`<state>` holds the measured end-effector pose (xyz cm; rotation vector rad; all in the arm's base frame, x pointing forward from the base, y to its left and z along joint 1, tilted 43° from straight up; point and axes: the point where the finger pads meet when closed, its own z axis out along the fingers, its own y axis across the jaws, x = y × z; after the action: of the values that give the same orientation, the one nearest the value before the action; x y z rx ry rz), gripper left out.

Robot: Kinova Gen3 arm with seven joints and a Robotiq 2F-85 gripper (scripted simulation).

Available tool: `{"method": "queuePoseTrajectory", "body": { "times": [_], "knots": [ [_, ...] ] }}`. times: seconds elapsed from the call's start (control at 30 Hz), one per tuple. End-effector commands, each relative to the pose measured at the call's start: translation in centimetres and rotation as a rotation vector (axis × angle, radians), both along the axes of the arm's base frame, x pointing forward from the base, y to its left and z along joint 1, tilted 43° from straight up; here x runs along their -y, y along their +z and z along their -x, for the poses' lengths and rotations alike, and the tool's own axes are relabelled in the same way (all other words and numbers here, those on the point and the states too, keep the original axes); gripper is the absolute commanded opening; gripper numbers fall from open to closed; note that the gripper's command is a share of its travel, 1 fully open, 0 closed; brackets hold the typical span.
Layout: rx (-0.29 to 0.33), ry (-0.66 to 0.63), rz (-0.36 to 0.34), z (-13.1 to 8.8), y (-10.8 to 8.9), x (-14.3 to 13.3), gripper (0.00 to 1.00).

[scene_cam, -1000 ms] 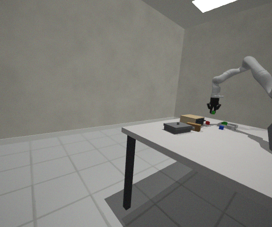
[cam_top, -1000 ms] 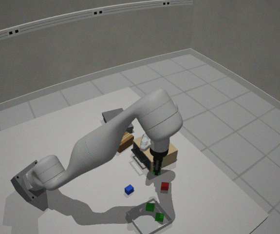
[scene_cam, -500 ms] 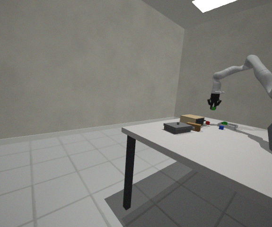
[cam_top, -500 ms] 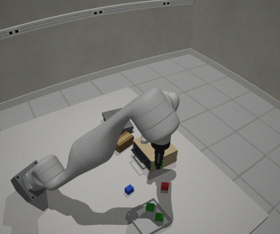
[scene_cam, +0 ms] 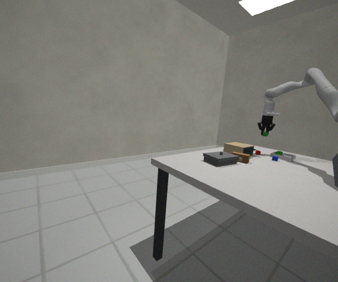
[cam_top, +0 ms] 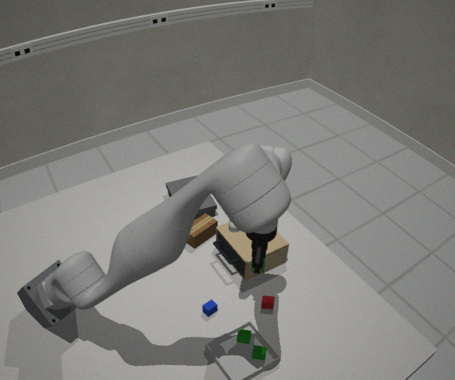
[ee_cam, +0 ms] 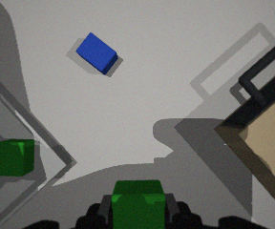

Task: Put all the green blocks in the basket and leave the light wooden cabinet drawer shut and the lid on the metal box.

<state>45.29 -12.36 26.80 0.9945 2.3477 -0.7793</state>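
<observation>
My gripper (cam_top: pixel 257 268) (scene_cam: pixel 264 133) (ee_cam: pixel 138 211) is shut on a green block (cam_top: pixel 263 265) (ee_cam: pixel 137 196), held high above the table near the cabinet. Two other green blocks (cam_top: pixel 244 336) (cam_top: pixel 259 352) (ee_cam: pixel 15 157) lie inside the grey basket (cam_top: pixel 209 353) (scene_cam: pixel 290 157) (ee_cam: pixel 67 159). The light wooden cabinet (cam_top: pixel 276 260) (scene_cam: pixel 237 144) (ee_cam: pixel 273 134) has a dark drawer front and handle; I cannot tell if the drawer is fully shut. The grey metal box (cam_top: pixel 181 185) (scene_cam: pixel 220 158) has its lid on, knob up; the arm partly hides it in the top view.
A blue block (cam_top: pixel 210 307) (scene_cam: pixel 274 158) (ee_cam: pixel 96 52) lies between the arm's base and the basket. A red block (cam_top: pixel 267 302) (scene_cam: pixel 257 152) lies between cabinet and basket. A brown wooden object (cam_top: pixel 203 232) (scene_cam: pixel 241 157) stands between the metal box and the cabinet.
</observation>
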Motion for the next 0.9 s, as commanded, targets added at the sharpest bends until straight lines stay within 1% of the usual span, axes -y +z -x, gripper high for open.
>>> {"method": "queuePoseTrajectory", "body": {
  "times": [0.0, 0.3, 0.37, 0.43, 0.63, 0.87],
  "knots": [
    [-0.007, 0.008, -0.004, 0.1, 0.1, -0.4, 0.1],
    [-0.049, 0.053, 0.009, 0.8, 0.2, 0.1, 0.1],
    [-0.049, 0.053, 0.009, 0.8, 0.2, 0.1, 0.1],
    [-0.065, 0.072, 0.014, 1.1, 0.3, 0.2, 0.1],
    [-0.13, 0.153, 0.031, 1.9, 0.7, 0.8, 0.1],
    [-0.243, 0.283, 0.064, 3.7, 1.1, 1.8, 0.1]
  ]
}}
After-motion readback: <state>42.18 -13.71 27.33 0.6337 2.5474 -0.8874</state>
